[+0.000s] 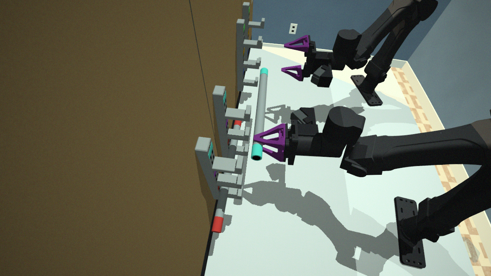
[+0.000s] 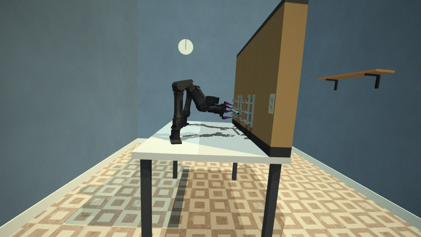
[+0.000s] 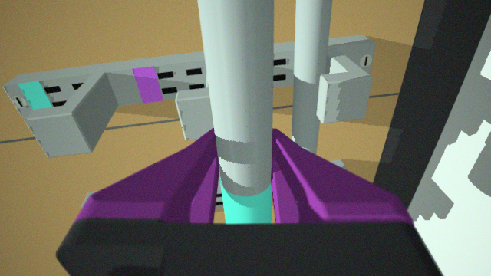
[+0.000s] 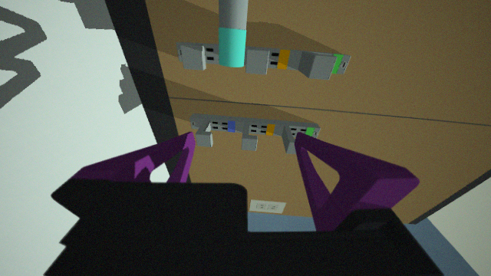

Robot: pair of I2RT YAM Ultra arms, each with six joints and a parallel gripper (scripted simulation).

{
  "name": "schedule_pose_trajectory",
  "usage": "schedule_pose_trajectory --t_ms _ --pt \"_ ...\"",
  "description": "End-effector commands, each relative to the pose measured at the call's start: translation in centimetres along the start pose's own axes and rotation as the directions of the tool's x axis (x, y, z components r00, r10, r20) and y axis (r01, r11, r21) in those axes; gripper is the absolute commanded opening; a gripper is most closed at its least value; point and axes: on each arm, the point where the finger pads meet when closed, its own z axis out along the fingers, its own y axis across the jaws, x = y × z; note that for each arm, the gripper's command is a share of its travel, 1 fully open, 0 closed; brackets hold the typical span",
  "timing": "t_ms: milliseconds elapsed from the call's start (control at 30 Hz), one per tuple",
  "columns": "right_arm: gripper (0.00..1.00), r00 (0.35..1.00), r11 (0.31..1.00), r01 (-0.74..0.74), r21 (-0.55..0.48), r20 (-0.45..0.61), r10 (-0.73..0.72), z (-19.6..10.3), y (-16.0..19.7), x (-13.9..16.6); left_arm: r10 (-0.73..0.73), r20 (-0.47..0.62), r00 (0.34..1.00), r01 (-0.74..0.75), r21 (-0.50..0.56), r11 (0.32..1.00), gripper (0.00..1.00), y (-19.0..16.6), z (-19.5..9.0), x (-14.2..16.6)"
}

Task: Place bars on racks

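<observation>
Bar [image 1: 261, 102] [image 2: 235, 111] [image 3: 243, 96] [image 4: 233, 15], grey, turquoise ends; bar [image 1: 222, 202] [image 3: 311, 61], grey, red ends; pincers [image 1: 271, 142] [image 3: 245, 132] [image 4: 245, 136], purple; table [image 1: 291, 233] [image 2: 191, 155], white; wall panel [image 1: 102, 137] [image 2: 264, 73] [image 3: 153, 23] [image 4: 383, 100], brown.

Blue walls [image 2: 88, 59], round pale clock [image 2: 185, 46], checked floor [image 2: 206, 200], wooden shelf [image 2: 356, 74]

Gray metal bar, teal ends [image 1: 261, 102] [image 2: 235, 111] [image 3: 244, 77] [image 4: 232, 46]: clamped near one end in left gripper [image 1: 254, 138] [image 2: 231, 110] [image 3: 245, 139], off the racks, other end reaching toward right gripper's side [image 1: 282, 57] [image 2: 232, 111] [image 4: 245, 134]. Gray bar, red ends [image 1: 217, 224] [image 2: 239, 115] [image 3: 312, 57]: on lowest arms, below left gripper. Left rack [image 1: 219, 91] [image 2: 241, 100] [image 3: 345, 54]: gray, teal/purple/red labels top down, ahead of left gripper. Right rack [image 1: 240, 51] [image 2: 253, 112] [image 4: 294, 61]: gray, green/orange/blue, ahead of right gripper.
</observation>
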Motion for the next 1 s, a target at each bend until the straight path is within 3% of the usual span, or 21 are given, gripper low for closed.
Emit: schedule_pose_trajectory --t_ms 0,967 --pt "1.0 0.999 0.997 -0.048 0.062 -0.004 0.048 -0.3 -2.3 0.6 -0.078 0.009 0.997 0.079 -0.115 0.99 0.0 4.9 -0.7 1.4" --pt "1.0 0.999 0.997 -0.048 0.062 -0.004 0.048 -0.3 -2.3 0.6 -0.078 0.009 0.997 0.078 -0.116 0.99 0.0 9.4 -1.2 7.4"
